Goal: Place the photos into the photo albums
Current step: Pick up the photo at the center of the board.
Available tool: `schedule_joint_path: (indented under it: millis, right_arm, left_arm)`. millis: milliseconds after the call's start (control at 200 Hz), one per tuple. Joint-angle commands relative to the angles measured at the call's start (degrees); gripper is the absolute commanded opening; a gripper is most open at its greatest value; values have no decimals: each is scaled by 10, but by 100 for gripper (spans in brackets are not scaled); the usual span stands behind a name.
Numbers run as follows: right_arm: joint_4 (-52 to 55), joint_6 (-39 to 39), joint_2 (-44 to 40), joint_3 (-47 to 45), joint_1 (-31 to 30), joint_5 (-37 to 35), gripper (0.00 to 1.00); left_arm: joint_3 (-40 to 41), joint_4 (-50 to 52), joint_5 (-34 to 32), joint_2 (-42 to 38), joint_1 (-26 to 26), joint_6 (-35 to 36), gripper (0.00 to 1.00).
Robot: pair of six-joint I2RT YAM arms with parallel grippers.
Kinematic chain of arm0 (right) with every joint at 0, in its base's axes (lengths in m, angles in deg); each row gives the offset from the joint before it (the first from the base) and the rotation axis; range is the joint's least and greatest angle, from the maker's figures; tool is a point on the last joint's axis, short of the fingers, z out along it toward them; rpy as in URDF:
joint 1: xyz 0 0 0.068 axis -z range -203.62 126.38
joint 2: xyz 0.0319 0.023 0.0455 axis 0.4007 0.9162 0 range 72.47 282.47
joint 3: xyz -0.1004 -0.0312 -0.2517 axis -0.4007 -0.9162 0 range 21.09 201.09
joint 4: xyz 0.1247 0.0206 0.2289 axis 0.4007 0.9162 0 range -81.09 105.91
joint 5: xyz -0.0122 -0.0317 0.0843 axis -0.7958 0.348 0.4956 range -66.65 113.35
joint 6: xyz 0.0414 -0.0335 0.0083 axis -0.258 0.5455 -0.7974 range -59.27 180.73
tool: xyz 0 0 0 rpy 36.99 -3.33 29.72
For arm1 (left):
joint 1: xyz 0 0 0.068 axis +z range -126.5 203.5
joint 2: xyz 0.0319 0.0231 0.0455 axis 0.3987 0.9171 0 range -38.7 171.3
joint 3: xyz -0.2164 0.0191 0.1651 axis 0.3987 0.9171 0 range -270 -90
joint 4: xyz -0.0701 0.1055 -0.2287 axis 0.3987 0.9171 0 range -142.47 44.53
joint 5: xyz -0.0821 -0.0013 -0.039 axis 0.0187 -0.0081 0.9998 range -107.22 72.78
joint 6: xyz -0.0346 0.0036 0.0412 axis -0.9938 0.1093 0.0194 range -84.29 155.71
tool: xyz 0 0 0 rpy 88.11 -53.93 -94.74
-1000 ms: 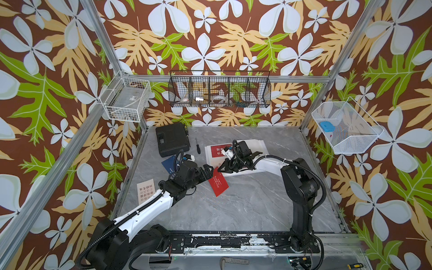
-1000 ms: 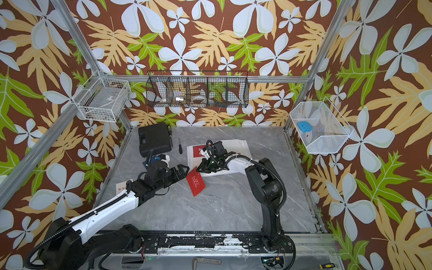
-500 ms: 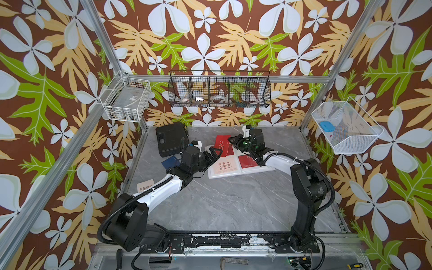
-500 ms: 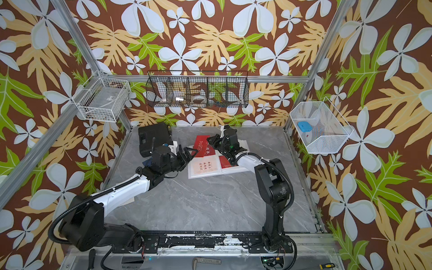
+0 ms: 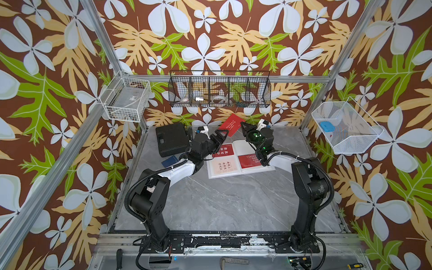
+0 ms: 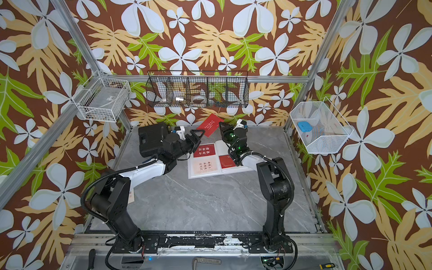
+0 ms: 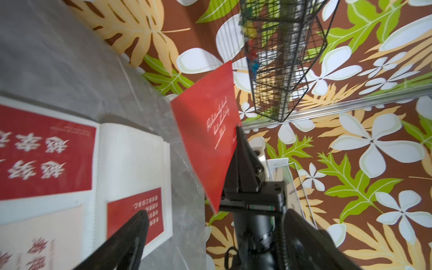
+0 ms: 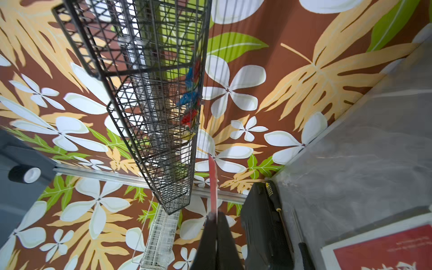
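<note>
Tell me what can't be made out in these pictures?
- Lettering on the red card: blurred in the left wrist view, tiny in both top views.
- The navy card: partly behind the left arm in a top view.
- Contents of the black wire basket: too small behind mesh in both top views.

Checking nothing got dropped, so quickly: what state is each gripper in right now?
Left gripper: open, holding nothing.
Right gripper: closed on a red photo card.

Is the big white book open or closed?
Open. The album lies spread flat, both pages facing up, a cream card showing on one.
</note>
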Motion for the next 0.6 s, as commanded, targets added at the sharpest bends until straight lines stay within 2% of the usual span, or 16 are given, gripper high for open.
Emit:
schedule_joint_path:
  millis: [0,115,315,596]
  right_arm:
    - [-43,-39,0,-2,1,-18,0]
    - [-25,-36,-12,-15,1,-37,0]
    - [-58,-71,7,-20,-2,-32,0]
    - [-50,-68,-13,-57,-9,-53,0]
  left_arm:
    - [-19,-52,18,19,0,-15,86]
    - [-34,-44,20,34,2,1,76]
    - [-57,-64,44,68,6,-12,62]
    - [-65,-70,48,80,9,0,21]
